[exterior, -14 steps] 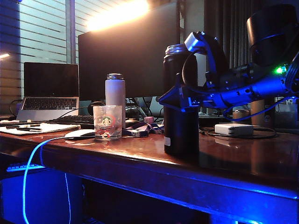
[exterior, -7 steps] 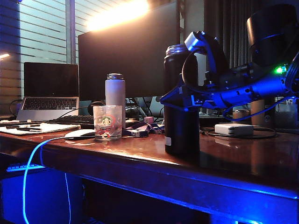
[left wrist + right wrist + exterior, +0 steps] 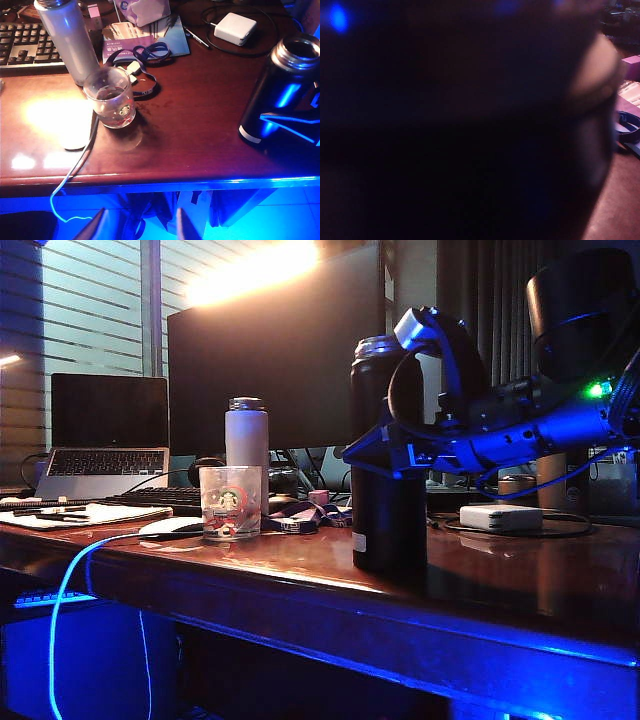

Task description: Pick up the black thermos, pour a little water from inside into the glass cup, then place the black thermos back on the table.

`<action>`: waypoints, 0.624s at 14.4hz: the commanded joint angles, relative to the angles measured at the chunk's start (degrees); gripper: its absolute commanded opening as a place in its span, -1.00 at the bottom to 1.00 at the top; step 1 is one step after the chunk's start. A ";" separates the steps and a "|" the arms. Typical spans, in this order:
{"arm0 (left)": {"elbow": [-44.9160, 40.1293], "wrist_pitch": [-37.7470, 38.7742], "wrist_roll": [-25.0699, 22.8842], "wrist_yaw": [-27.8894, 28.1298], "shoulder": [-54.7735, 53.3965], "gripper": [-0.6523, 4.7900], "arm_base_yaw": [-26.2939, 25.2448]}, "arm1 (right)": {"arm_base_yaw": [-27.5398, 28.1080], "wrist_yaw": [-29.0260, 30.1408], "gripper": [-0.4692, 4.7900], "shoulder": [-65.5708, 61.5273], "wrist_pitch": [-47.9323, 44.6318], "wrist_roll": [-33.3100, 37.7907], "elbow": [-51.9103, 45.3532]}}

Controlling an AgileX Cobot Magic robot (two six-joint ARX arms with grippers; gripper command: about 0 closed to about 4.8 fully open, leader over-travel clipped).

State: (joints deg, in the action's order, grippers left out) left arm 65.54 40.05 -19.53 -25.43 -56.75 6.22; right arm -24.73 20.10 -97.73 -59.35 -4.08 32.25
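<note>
From the exterior camera I see the tall matte-black thermos (image 3: 388, 455) with its silver rim standing upright on the glossy reddish-brown wooden table (image 3: 480, 585), in the same spot as a second ago. My right gripper (image 3: 385, 452) reaches in from the right at mid-height of the flask, and compared with the earlier frame its blue-lit fingers sit tighter against the black wall; they look clamped on it. The short clear glass cup (image 3: 230, 503) with the green logo stands well apart from that gripper, on its far side, just in front of a white bottle (image 3: 247, 445) with a silver cap.

In the left wrist camera my left gripper (image 3: 141, 225) hangs off the table's front edge, fingers spread, holding nothing. The glass cup (image 3: 110, 97) is ahead of it, the thermos (image 3: 285, 90) further off to one side.

The right wrist camera is almost filled by the thermos's dark body (image 3: 460, 125), pressed close to the lens; the fingers are hidden there.
</note>
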 commanded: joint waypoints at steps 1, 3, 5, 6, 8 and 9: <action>0.11 -0.26 0.02 -0.26 0.13 -0.07 0.04 | -0.04 -0.70 0.13 0.11 -0.92 -0.20 0.11; 0.11 -0.28 0.02 -0.26 0.13 -0.07 0.04 | -0.04 -0.70 -0.02 0.11 -0.87 -0.22 0.11; 0.11 -0.28 0.02 -0.26 0.13 -0.07 0.04 | -0.04 -0.68 -0.42 0.11 -0.90 -0.22 0.11; 0.11 -0.28 0.02 -0.28 0.13 -0.07 0.04 | -0.04 -0.68 -0.42 0.11 -0.76 -0.22 0.11; 0.11 -0.28 0.02 -0.28 0.13 -0.07 0.04 | -0.04 -0.68 -0.42 0.11 -0.79 -0.22 0.11; 0.11 -0.28 0.02 -0.26 0.13 -0.07 0.04 | -0.04 -0.59 -0.42 0.11 -0.68 -0.20 0.11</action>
State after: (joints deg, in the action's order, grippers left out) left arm 65.54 40.05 -19.51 -25.43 -56.75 6.22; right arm -24.73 20.08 -97.73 -59.31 -4.10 32.25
